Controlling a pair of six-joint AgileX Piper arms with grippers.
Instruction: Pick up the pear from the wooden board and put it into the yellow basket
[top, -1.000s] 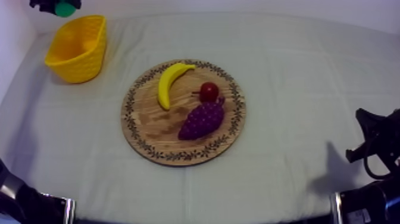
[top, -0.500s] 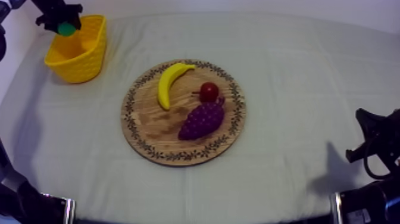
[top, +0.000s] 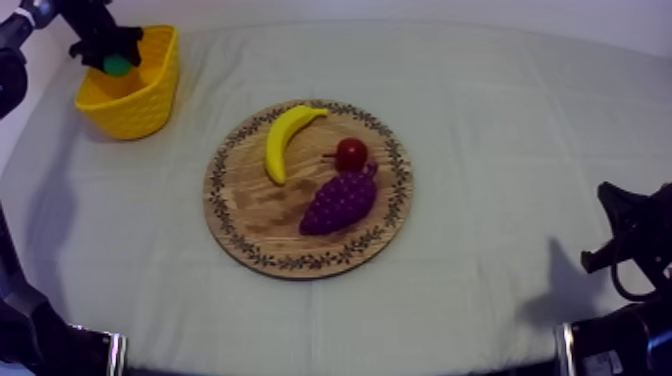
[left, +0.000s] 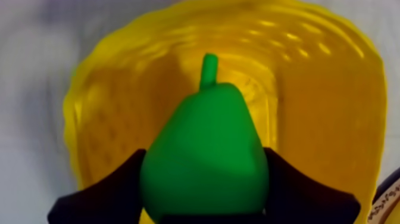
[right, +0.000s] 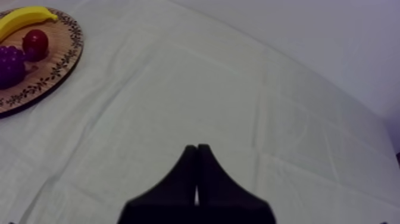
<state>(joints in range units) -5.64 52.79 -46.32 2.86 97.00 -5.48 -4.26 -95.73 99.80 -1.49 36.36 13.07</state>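
My left gripper (top: 112, 62) is over the yellow basket (top: 150, 100) at the table's far left, opening to let go of the green pear (top: 117, 66). In the left wrist view the pear (left: 205, 155) sits stem up between my black fingers (left: 113, 190), right above the basket's inside (left: 309, 119). The round wooden board (top: 250, 215) lies mid-table with a banana (top: 284, 137), a small red fruit (top: 351, 153) and a bunch of grapes (top: 339, 200) on it. My right gripper (top: 625, 235) rests low at the right; its fingers (right: 197, 173) lie together as a wedge over bare cloth.
The board's edge (right: 56, 74) with the banana (right: 24, 18), the red fruit (right: 36, 43) and the grapes (right: 11, 65) lies to the left of my right gripper. Open cloth runs between the basket and the board and across the right half.
My left gripper has come down and forward with the pear, from beyond the basket's far rim to over its inside. The right arm and the fruit on the board have not moved.
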